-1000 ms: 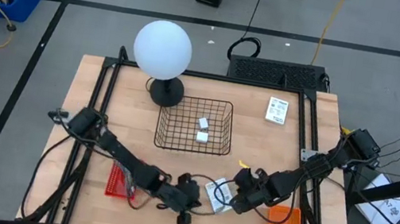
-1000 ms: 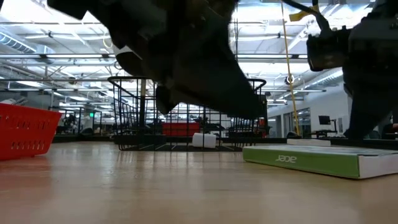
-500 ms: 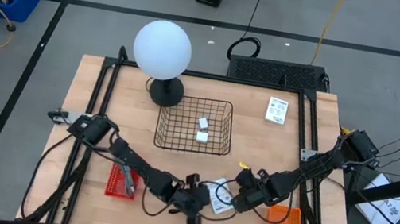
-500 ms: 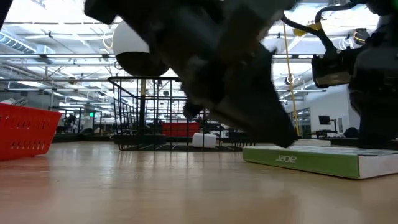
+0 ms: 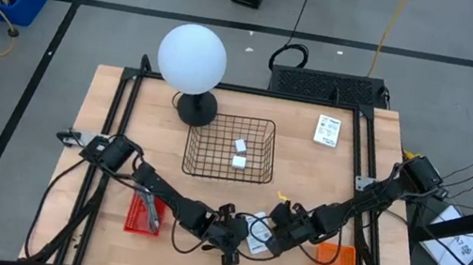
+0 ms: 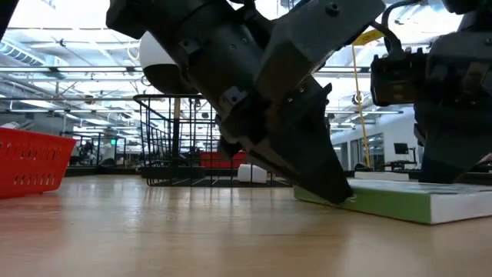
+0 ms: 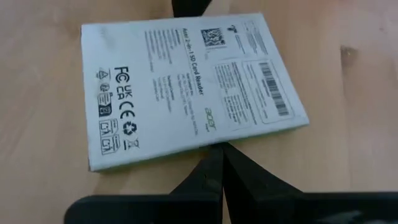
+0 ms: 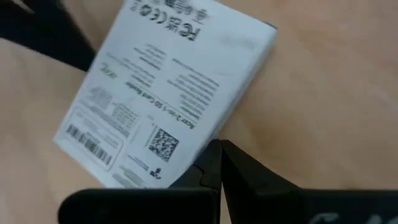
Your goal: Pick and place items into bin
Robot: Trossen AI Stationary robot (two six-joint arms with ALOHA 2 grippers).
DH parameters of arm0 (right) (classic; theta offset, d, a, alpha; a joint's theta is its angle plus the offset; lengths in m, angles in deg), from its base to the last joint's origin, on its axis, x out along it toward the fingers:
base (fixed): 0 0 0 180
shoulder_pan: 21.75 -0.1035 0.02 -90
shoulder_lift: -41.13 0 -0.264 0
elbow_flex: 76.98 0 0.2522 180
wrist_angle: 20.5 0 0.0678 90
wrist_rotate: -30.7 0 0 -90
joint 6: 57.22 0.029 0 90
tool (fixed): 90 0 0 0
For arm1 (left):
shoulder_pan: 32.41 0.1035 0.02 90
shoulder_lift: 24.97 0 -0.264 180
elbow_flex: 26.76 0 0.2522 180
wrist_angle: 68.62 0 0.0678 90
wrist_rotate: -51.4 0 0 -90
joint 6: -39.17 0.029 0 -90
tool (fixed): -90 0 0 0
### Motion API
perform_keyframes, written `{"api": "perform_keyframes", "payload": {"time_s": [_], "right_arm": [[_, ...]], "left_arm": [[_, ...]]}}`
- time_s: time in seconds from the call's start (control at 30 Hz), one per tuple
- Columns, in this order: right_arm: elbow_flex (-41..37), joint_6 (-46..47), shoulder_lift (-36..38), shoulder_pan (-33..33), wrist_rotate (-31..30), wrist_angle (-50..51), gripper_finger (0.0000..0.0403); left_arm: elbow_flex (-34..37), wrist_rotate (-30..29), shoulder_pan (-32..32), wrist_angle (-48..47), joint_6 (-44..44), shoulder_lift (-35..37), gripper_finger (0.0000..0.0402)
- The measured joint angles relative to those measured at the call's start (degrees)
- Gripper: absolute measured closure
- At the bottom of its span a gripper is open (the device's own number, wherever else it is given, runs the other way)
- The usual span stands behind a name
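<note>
Both grippers, left and right, press closed fingertips against opposite edges of the flat white packet lying near the table's front edge, short of the wire bin; opposing pushes may pivot or skid it.

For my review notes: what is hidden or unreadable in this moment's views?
- High view: the packet between the left gripper and right gripper is partly covered by both.
- Low view: the left arm's body blocks the wire bin's middle.
- Red basket: contents under the left arm, too small to identify.
- Right wrist view: packet print blurred.
</note>
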Motion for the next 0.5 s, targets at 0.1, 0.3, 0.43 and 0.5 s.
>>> {"api": "perform_keyframes", "payload": {"time_s": [0.1, 0.3, 0.43, 0.5], "right_arm": [[-0.1, -1.8, -0.1, 0.0, 0.8, -3.3, 0.0403], [-0.2, -4.9, -0.1, -0.2, -1.2, -6.3, 0.0403], [-0.2, -7.4, -0.1, -0.2, -1.9, -8.3, 0.0403], [-0.2, -8.2, 0.0, -0.2, -1.9, -9.7, 0.0403]], "left_arm": [[0.0, 0.8, -0.2, -1.3, -1.0, 0.0, 0.0397], [0.0, 1.3, -0.9, -1.3, -1.1, 0.0, 0.0398], [0.0, 1.6, -1.0, -1.3, -1.3, 0.0, 0.0395], [0.0, 1.8, -1.2, -1.5, -1.3, 0.0, 0.0398]]}}
